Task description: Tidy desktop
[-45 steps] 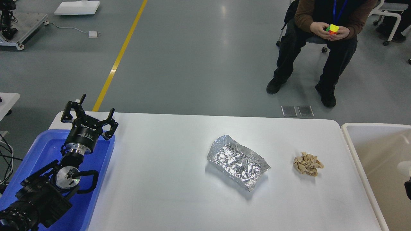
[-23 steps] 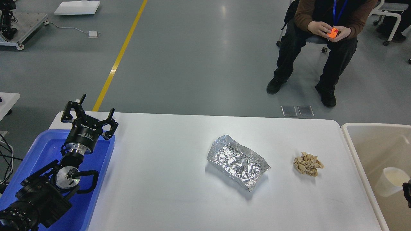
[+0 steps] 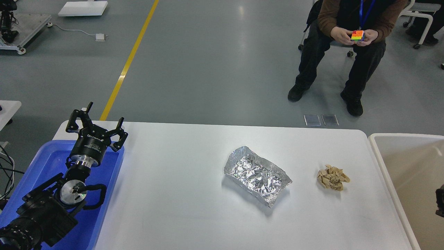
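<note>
The white desktop (image 3: 180, 194) carries a crumpled aluminium foil tray (image 3: 257, 175) at its middle and a crumpled beige paper ball (image 3: 333, 177) to the right of it. My left gripper (image 3: 98, 118) is open and empty, held above the far end of the blue plastic tray (image 3: 48, 163) at the table's left. Only a small dark part of my right arm (image 3: 440, 201) shows at the right edge, over the cream-white bin (image 3: 385, 163); its fingers cannot be made out.
A seated person (image 3: 347, 31) handles a colourful cube beyond the table's far right. A yellow floor line (image 3: 128, 62) runs behind the table. The bin stands against the table's right edge.
A white cup-like thing dropped through the bin at the right edge in the earlier frames and no longer shows. My left arm has not moved. The person keeps turning the cube.
</note>
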Controlling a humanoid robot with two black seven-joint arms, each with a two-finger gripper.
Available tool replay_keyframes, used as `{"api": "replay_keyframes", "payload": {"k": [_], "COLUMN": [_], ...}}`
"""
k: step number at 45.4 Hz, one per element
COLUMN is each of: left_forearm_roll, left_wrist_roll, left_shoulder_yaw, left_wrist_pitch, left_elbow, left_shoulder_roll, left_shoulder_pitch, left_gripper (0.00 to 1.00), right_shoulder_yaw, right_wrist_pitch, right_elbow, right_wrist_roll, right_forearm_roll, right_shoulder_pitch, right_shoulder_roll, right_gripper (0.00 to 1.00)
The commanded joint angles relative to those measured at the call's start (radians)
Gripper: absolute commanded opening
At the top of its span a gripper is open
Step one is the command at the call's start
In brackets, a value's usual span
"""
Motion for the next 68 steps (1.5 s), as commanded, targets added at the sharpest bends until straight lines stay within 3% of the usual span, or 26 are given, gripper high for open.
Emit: {"api": "replay_keyframes", "payload": {"k": [1,6,14,19,24,29,36,62,68], "left_forearm_roll": [0.000,0.000,0.000,0.000,0.000,0.000,0.000,0.000,0.000], "left_wrist_roll": [0.000,0.000,0.000,0.000,0.000,0.000,0.000,0.000,0.000], "left_shoulder_yaw": [0.000,0.000,0.000,0.000,0.002,0.002,0.002,0.002,0.002], "left_wrist_pitch": [0.000,0.000,0.000,0.000,0.000,0.000,0.000,0.000,0.000], "left_elbow": [0.000,0.000,0.000,0.000,0.000,0.000,0.000,0.000,0.000], "left_shoulder_roll": [0.000,0.000,0.000,0.000,0.000,0.000,0.000,0.000,0.000], "left_shoulder_pitch": [0.000,0.000,0.000,0.000,0.000,0.000,0.000,-0.002,-0.002], "left_gripper": [1.00,1.00,1.00,1.00,1.00,1.00,1.00,1.00,1.00], "right_shoulder_yaw": [0.097,0.174,0.258,0.315,0.364,0.381,0.381,0.481,0.490], "right_wrist_pitch": [0.106,0.223,0.408,0.526,0.602,0.652,0.671,0.654,0.654], "right_elbow": [0.002,0.002,0.009,0.041,0.087,0.156,0.236,0.261,0.256], "right_wrist_roll": [0.005,0.011,0.095,0.112,0.118,0.170,0.256,0.261,0.282], "right_forearm_roll": [0.005,0.006,0.008,0.011,0.015,0.015,0.015,0.017,0.020], "right_shoulder_pitch": [0.077,0.108,0.140,0.146,0.149,0.159,0.160,0.180,0.157], "right_shoulder_roll": [-0.009,-0.015,-0.011,-0.011,-0.011,-0.007,0.012,0.325,0.385], "right_gripper": [1.00,1.00,1.00,1.00,1.00,1.00,1.00,1.00,1.00]}}
